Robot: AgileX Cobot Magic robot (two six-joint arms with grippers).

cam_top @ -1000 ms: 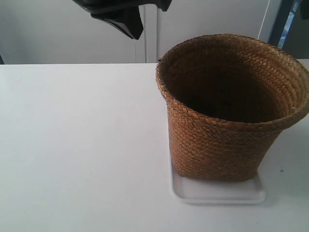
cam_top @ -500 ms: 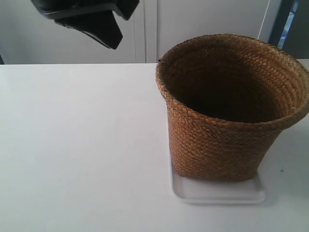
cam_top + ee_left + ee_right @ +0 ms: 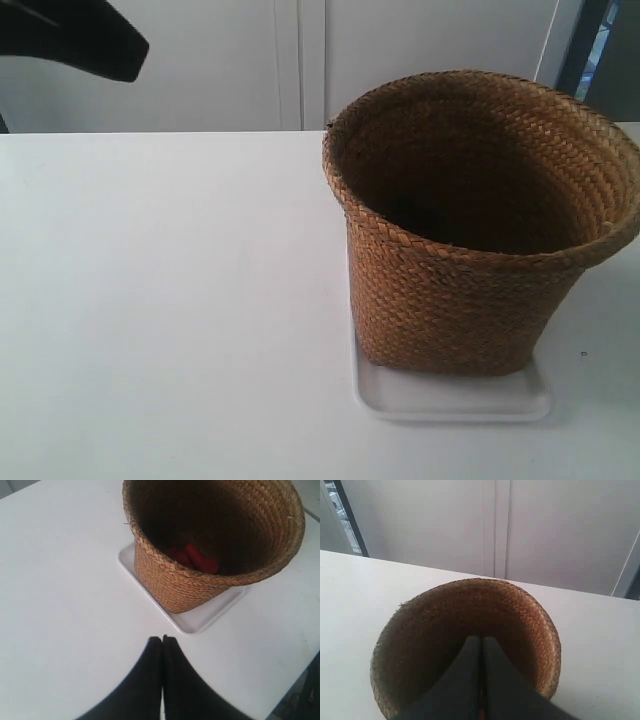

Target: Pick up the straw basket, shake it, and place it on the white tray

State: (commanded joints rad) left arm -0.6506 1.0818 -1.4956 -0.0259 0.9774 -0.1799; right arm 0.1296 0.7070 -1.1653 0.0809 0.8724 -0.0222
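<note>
The straw basket (image 3: 455, 300) stands upright on the white tray (image 3: 450, 400) at the exterior view's right. Its base covers most of the tray. The left wrist view shows the straw basket (image 3: 190, 585) on the white tray (image 3: 200, 622) with red things (image 3: 192, 559) lying inside. My left gripper (image 3: 162, 639) is shut and holds nothing, over bare table a short way from the tray. My right gripper (image 3: 481, 639) is shut, in front of the basket's (image 3: 540, 625) dark opening. Whether it reaches inside I cannot tell.
Part of a black arm (image 3: 80, 40) hangs in the exterior view's top left corner, above the white table (image 3: 170, 300). A pale wall with panel seams (image 3: 300, 60) runs behind the table's far edge.
The black arm at the top of the exterior view has moved left, from near the middle to the top left corner. Basket and tray have not moved.
</note>
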